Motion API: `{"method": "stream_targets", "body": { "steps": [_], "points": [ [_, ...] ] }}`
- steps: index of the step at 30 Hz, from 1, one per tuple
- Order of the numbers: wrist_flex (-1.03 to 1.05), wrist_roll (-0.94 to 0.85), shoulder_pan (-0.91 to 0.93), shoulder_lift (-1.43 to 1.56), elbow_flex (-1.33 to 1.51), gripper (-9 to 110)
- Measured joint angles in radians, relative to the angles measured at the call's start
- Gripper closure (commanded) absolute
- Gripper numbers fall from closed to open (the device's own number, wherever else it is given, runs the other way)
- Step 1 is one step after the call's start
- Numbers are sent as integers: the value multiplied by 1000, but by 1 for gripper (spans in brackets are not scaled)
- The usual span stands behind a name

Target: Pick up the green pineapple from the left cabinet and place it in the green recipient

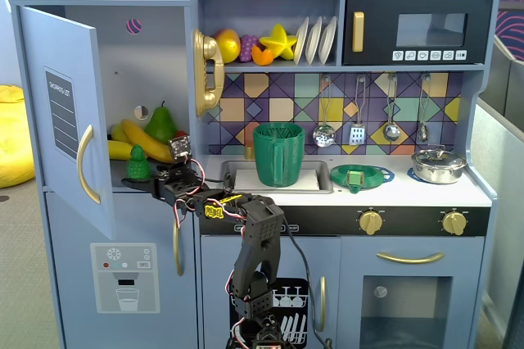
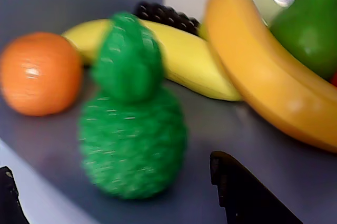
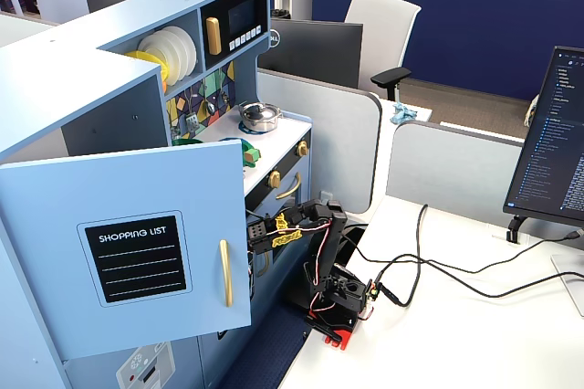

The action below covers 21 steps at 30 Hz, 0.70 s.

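The green pineapple [image 1: 137, 163] [image 2: 131, 113] stands upright near the front edge of the shelf inside the left cabinet [image 1: 155, 54], whose door [image 1: 61, 111] [image 3: 137, 243] is swung open. My gripper [image 1: 133, 179] [image 2: 110, 170] is open at the shelf edge. Its two black fingers sit either side of the pineapple's base without touching it. In a fixed view the green recipient [image 1: 278, 154] stands upright in the sink, to the right of the cabinet. In the other fixed view the open door hides the gripper and the shelf.
Behind the pineapple lie bananas [image 2: 263, 71], an orange [image 2: 37, 71], dark grapes [image 2: 166, 16] and a green pear [image 1: 161, 122]. A flat green strainer [image 1: 360, 175] and a steel pot [image 1: 438, 165] sit on the counter. The arm's base [image 3: 338, 302] stands on a white desk.
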Motion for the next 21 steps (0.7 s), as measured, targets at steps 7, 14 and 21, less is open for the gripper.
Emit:
{"method": "stream_targets", "body": {
  "steps": [7, 14, 21],
  "points": [
    [8, 3, 2, -110, -121, 60],
    [21, 3, 2, -196, -222, 63],
    [58, -9, 2, -238, -268, 86]
  ]
}}
